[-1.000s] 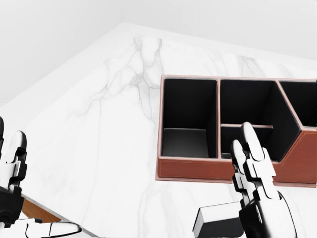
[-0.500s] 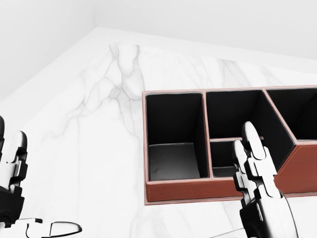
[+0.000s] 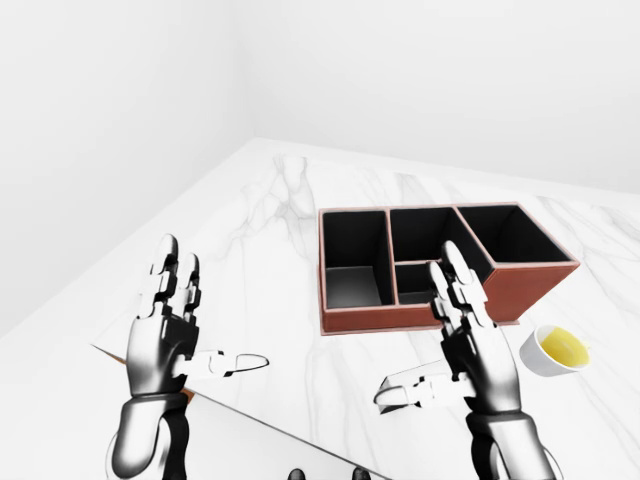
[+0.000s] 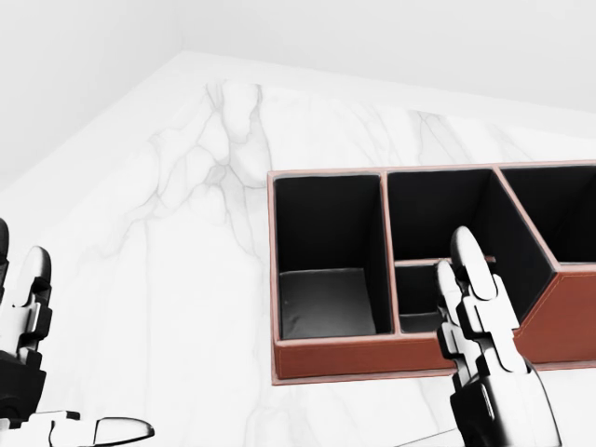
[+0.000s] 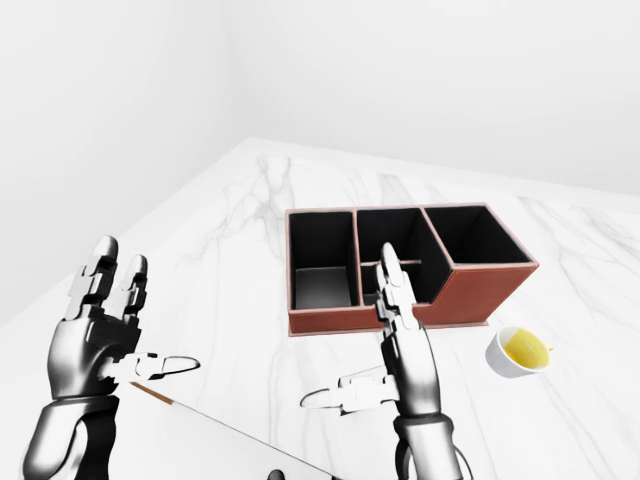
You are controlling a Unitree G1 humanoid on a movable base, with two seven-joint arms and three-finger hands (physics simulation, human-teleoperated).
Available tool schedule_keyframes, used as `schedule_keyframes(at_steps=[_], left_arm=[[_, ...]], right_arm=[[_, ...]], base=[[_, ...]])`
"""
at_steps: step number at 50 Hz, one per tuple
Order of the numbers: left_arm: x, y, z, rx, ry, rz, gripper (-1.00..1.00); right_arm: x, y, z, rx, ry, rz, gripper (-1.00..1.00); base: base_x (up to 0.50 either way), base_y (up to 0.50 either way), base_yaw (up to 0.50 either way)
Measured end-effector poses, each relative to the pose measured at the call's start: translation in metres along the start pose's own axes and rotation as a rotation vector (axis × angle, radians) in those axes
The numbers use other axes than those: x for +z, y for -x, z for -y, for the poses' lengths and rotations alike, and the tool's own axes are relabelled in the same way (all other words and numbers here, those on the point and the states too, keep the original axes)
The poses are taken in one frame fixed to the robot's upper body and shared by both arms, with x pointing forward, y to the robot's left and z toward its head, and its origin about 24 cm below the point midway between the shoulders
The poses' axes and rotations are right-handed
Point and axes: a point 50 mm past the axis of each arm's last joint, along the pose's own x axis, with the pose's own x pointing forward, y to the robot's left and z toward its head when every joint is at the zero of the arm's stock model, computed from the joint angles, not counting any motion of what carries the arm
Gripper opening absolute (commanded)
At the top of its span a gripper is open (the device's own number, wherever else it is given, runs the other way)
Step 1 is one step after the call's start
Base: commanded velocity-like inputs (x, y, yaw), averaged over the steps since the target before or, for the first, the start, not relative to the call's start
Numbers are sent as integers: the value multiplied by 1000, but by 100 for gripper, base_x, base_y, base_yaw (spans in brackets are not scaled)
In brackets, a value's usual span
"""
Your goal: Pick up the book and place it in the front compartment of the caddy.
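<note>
White marble table holds the caddy (book partly seen), both hands spread open, empty.

One caddy stood on the one marble bench, and it had four dark compartments. One white cup with a yellow inside stood beside it. Two hands showed, the left hand and the right hand.

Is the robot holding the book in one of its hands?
No, the left hand and right hand are both open and empty, raised near the caddy.
</note>
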Motion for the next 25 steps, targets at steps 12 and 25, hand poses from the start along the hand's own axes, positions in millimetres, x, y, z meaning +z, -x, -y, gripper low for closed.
schedule_keyframes(at_steps=[12, 25], left_arm=[[0, 0, 0, 1, 0, 0, 100], [1, 0, 0, -1, -2, 4, 100]], right_arm=[[43, 1, 9, 21, 169, 190, 100], [71, -6, 13, 46, 474, 278, 100]], base=[[0, 0, 0], [0, 0, 0]])
